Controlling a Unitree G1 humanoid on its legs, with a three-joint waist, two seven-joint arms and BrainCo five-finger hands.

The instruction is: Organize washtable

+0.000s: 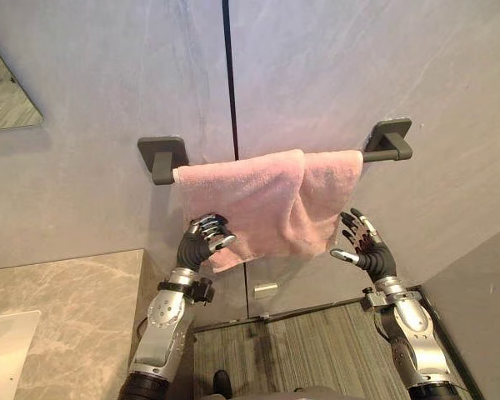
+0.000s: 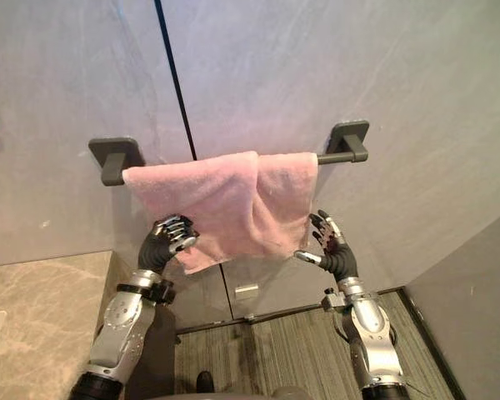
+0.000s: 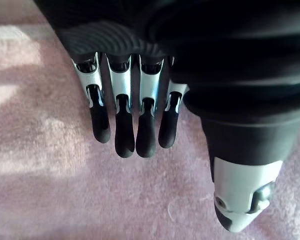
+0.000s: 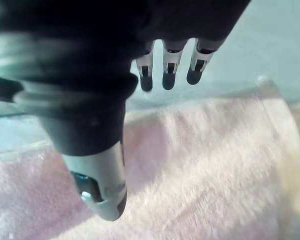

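Observation:
A pink towel [image 1: 250, 196] hangs folded over a dark grey towel bar [image 1: 389, 140] on the grey wall. Its left half hangs lower than its right half. My left hand [image 1: 202, 239] is at the towel's lower left edge, fingers [image 3: 124, 125] open with their tips against the cloth [image 3: 65, 190]. The thumb stands apart and no cloth is pinched. My right hand [image 1: 368, 246] is open with spread fingers [image 4: 169, 70], just right of the towel's lower right edge [image 4: 205, 165] and apart from it.
A marble counter [image 1: 67, 308] with a white basin [image 1: 4, 342] lies at the lower left. A mirror [image 1: 4, 92] hangs at the upper left. A striped floor [image 1: 317, 350] lies below the wall. A grey side wall [image 1: 483, 292] closes in at the right.

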